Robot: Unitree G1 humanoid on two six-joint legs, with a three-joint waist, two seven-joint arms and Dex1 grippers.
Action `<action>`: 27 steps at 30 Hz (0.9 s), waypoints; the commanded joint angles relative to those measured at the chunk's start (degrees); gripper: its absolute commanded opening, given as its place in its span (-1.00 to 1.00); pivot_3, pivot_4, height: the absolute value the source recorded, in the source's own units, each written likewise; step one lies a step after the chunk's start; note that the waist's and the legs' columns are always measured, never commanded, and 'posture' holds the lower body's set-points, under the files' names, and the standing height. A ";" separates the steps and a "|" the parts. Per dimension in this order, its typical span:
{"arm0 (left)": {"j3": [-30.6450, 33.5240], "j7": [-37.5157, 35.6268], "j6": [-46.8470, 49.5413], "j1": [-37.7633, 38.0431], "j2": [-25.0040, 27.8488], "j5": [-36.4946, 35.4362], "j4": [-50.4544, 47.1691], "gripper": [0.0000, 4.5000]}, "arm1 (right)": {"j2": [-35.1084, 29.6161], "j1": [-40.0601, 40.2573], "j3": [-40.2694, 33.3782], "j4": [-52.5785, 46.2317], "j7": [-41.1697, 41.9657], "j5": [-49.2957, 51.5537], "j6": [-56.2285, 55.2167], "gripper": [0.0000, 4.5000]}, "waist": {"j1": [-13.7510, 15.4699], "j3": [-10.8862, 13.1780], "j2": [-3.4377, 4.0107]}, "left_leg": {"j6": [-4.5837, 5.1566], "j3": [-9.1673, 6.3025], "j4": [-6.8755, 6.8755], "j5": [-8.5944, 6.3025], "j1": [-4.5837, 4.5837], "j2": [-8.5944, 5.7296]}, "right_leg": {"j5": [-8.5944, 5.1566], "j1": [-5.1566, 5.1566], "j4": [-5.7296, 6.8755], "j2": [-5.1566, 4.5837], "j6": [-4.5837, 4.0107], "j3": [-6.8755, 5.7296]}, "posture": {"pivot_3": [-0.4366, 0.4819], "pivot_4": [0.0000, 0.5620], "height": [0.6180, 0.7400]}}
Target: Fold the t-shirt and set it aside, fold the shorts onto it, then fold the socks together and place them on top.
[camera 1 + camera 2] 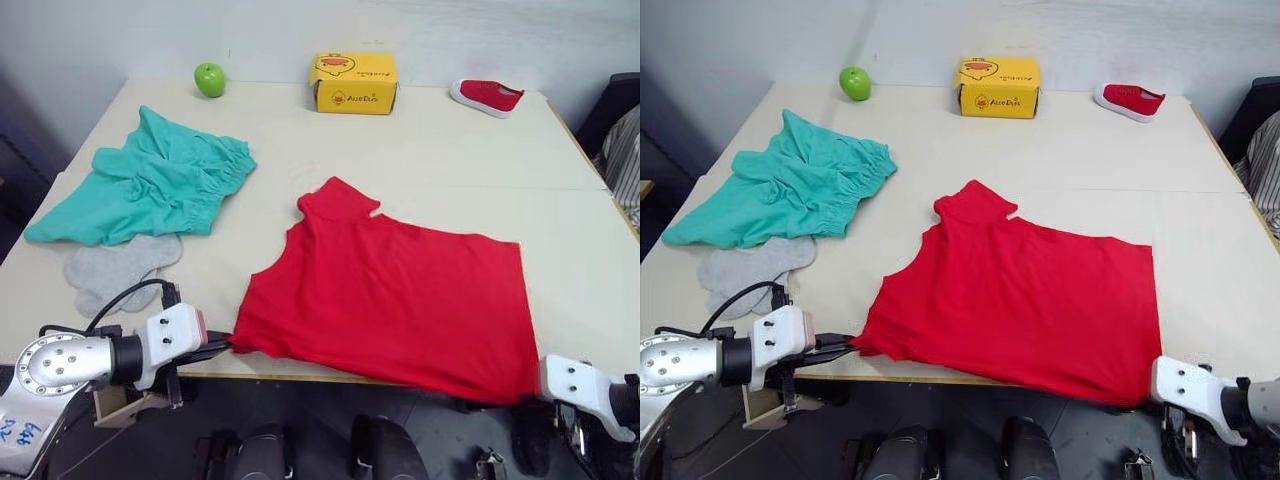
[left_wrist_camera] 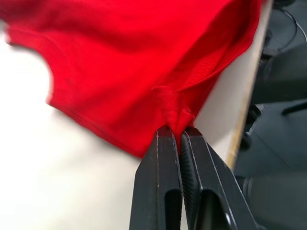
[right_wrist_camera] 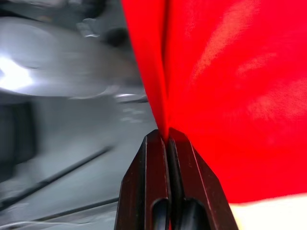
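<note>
I see the t-shirt [image 1: 400,300] lying mostly flat on the table [image 1: 480,150], bright red, one sleeve sticking up toward the far side, its near hem running along the table's front edge and spilling slightly over it at the right corner. My left gripper [image 2: 180,136] reaches in low from the left at the front edge, its black fingers [image 2: 158,182] pressed together on a bunched bit of the shirt's near left corner. My right gripper [image 3: 167,136] sits below the edge at the near right corner, jaws pinching a fold of red cloth that hangs there. The shorts [image 1: 150,180] lie crumpled on the left side, well apart from the shirt, with the socks [image 1: 115,268] just beside them, touching their near edge.
</note>
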 commanded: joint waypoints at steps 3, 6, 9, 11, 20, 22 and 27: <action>-2.51 -3.39 -1.63 -3.68 1.52 0.64 2.23 -1.00 | 1.09 2.32 -3.93 -0.72 4.10 -0.05 3.95 -0.99 | 0.18 0.00 0.00 | -0.03 0.02 0.00 -0.01 0.00 0.01 | 0.00 -0.01 -0.01 0.02 0.00 0.00 | -0.05 -0.47 1.00; -2.63 -6.11 -3.97 -3.91 3.19 1.91 5.28 -1.00 | 3.50 -1.05 -3.39 3.05 1.28 -3.08 -1.06 -0.99 | 0.12 0.00 0.00 | -0.13 0.12 0.00 -0.03 0.01 0.06 | -0.01 -0.07 -0.01 0.11 -0.02 -0.06 | -0.05 -0.47 1.00; -1.88 -8.91 -6.07 -4.34 4.66 1.65 8.30 -1.00 | 3.23 -0.77 -3.11 4.73 5.28 -2.40 -1.52 -0.99 | 0.08 0.01 0.03 | -0.17 0.23 -0.01 -0.02 0.02 0.08 | -0.01 -0.13 0.00 0.13 -0.02 -0.24 | -0.05 -0.47 1.00; -2.81 -10.52 -7.11 -6.33 4.98 1.13 9.77 -1.00 | 3.86 -0.31 -3.59 4.91 6.99 -1.58 -2.03 -0.99 | 0.22 0.01 0.03 | -0.20 0.22 -0.01 -0.04 0.02 0.15 | -0.04 -0.14 0.00 0.16 -0.07 -0.29 | -0.05 -0.47 1.00; -15.00 -19.41 -7.03 -25.42 3.62 2.63 21.57 -1.00 | 7.65 -0.55 -6.70 3.74 8.31 2.83 0.43 -0.99 | 0.53 0.01 0.04 | -0.22 0.22 0.04 -0.03 0.00 0.17 | -0.03 -0.11 0.04 0.22 -0.06 -0.40 | -0.05 -0.47 1.00; -18.40 -21.59 -7.64 -30.48 2.54 4.20 25.76 -1.00 | 7.66 -0.86 -7.73 3.90 8.81 4.41 2.61 -0.99 | 0.52 0.00 0.04 | -0.24 0.22 0.04 -0.03 0.01 0.18 | -0.03 -0.11 0.05 0.26 -0.06 -0.39 | -0.05 -0.47 1.00; -24.39 -24.24 -9.88 -41.42 -2.43 8.09 36.00 -1.00 | 8.18 -1.93 -9.43 4.44 9.48 6.13 4.58 -0.99 | 0.51 0.00 0.04 | -0.25 0.25 0.07 -0.02 -0.01 0.21 | -0.03 -0.11 0.05 0.37 -0.05 -0.36 | -0.05 -0.47 1.00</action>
